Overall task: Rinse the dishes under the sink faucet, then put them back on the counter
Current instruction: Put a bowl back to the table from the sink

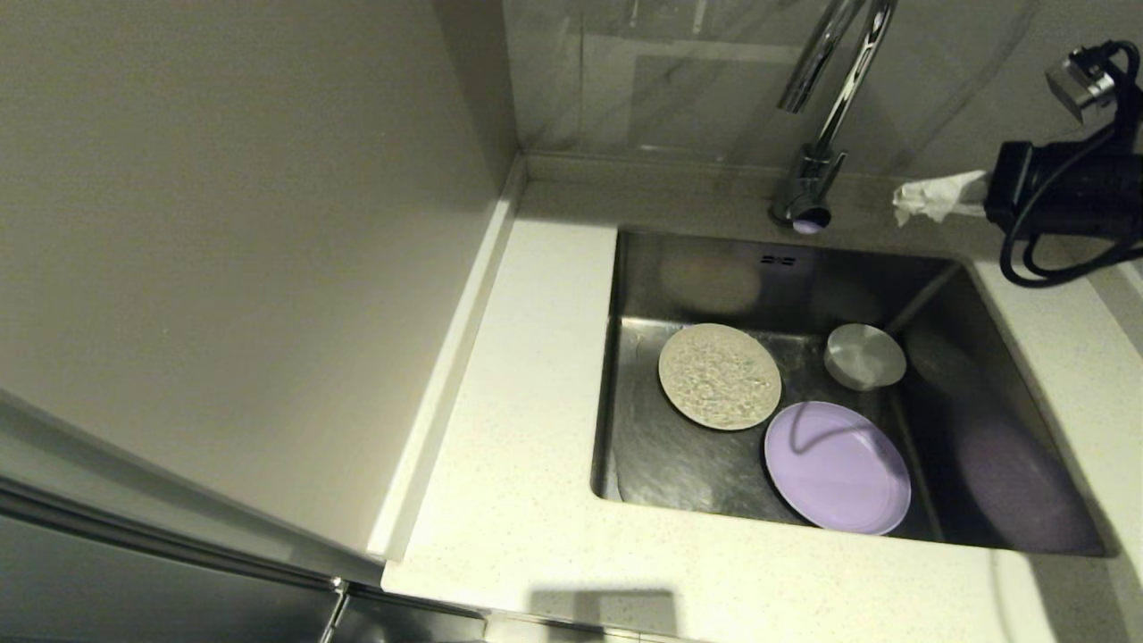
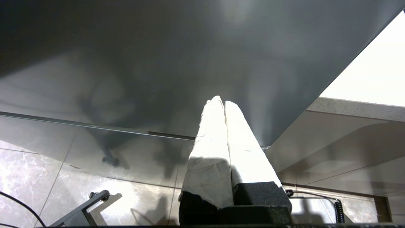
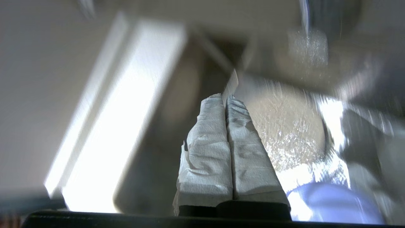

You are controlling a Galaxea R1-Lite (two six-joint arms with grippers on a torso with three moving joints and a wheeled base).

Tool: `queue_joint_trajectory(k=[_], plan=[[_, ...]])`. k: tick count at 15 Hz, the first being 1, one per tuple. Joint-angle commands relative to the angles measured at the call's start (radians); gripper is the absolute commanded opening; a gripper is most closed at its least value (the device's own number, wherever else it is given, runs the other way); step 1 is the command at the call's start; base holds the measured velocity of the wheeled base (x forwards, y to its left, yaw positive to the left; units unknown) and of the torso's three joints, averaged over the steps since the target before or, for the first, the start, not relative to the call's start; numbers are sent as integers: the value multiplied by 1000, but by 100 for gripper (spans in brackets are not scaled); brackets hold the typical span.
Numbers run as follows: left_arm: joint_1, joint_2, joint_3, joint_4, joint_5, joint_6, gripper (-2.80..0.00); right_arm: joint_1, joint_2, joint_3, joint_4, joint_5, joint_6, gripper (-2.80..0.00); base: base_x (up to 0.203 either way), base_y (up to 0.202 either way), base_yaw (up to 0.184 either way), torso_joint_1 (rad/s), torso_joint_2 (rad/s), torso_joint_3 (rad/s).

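Three dishes lie in the steel sink (image 1: 696, 277): a cream-beige plate (image 1: 720, 376) at the back left, a small white bowl (image 1: 863, 356) to its right, and a lilac plate (image 1: 837, 467) nearest me. The chrome faucet (image 1: 826, 107) arches above the basin's back edge. My right gripper (image 1: 904, 204), its fingers wrapped in white paper, hovers shut and empty above the back ledge, just right of the faucet base. In the right wrist view the gripper (image 3: 225, 96) points toward the cream plate (image 3: 291, 126). My left gripper (image 2: 221, 100) is shut and empty, low beside the cabinet front.
The speckled counter (image 1: 527, 402) runs left of and in front of the sink. A tall grey panel (image 1: 223, 223) walls off the left side. Black cables (image 1: 1036, 259) hang from my right arm over the sink's back right corner.
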Motion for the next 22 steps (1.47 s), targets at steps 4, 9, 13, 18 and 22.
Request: queue_joint_trajectory(k=[4, 9, 13, 18, 22], plan=[[0, -3, 0, -1, 0, -1, -280, -50, -285, 334, 371, -200, -267, -280, 0, 0, 0, 0, 0, 0], [0, -3, 0, -1, 0, -1, -280, -59, -332, 523, 346, -311, -575, -280, 0, 0, 0, 0, 0, 0], [0, -3, 0, -1, 0, 0, -280, -52, -283, 530, 348, -309, -618, -280, 0, 0, 0, 0, 0, 0], [0, -3, 0, -1, 0, -1, -280, -24, -180, 455, 391, -315, -643, -280, 0, 0, 0, 0, 0, 0], [-1, -3, 0, -1, 0, -1, -280, 4, -61, 330, 401, -337, -637, 0, 0, 0, 0, 0, 0, 0]])
